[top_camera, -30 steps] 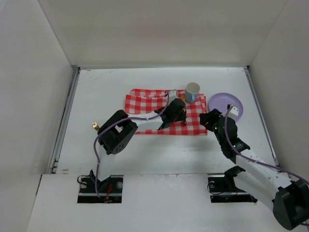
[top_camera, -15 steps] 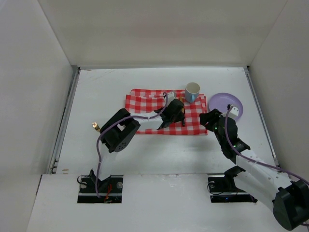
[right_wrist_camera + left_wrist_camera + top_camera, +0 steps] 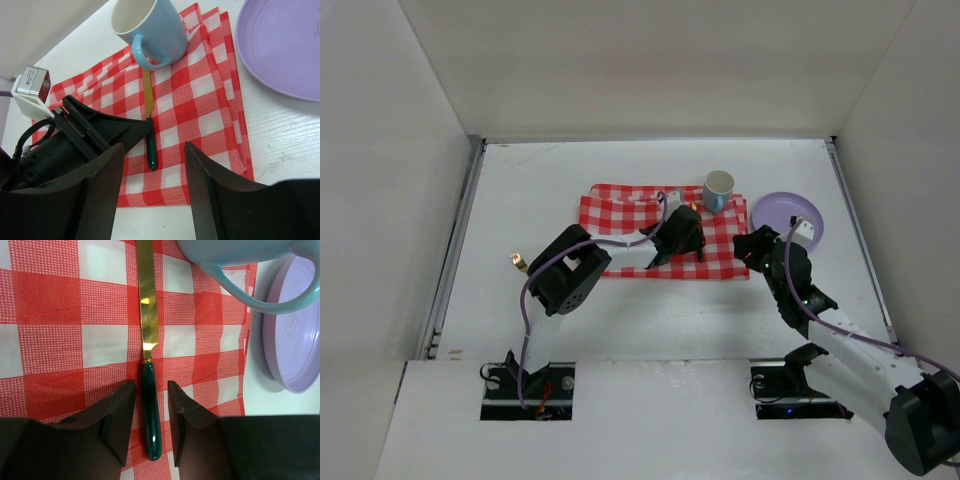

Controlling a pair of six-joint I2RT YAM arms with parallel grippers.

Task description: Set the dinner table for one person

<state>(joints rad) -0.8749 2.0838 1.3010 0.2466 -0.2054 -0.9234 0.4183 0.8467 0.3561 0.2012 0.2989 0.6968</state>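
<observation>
A knife with a gold blade and dark green handle (image 3: 150, 415) lies on the red-and-white checkered cloth (image 3: 50, 315), its blade pointing toward the light blue mug (image 3: 235, 255). My left gripper (image 3: 150, 384) is low over the cloth, its fingers straddling the handle with a thin gap on each side. My right gripper (image 3: 153, 146) is open and empty, above the cloth's near right part. In the top view the left gripper (image 3: 686, 240) is on the cloth (image 3: 620, 212) just near of the mug (image 3: 718, 188). The right gripper (image 3: 752, 246) is at the cloth's right edge. The white dinner table (image 3: 540, 310) bears everything.
A lilac plate (image 3: 782, 212) lies on the table right of the cloth, also in the right wrist view (image 3: 285, 45). A small gold object (image 3: 517, 261) shows beside the left arm's elbow. Grey rails (image 3: 455, 240) run along the table's sides, and white walls enclose it.
My left gripper has come down slightly over the cloth. The right arm has not moved.
</observation>
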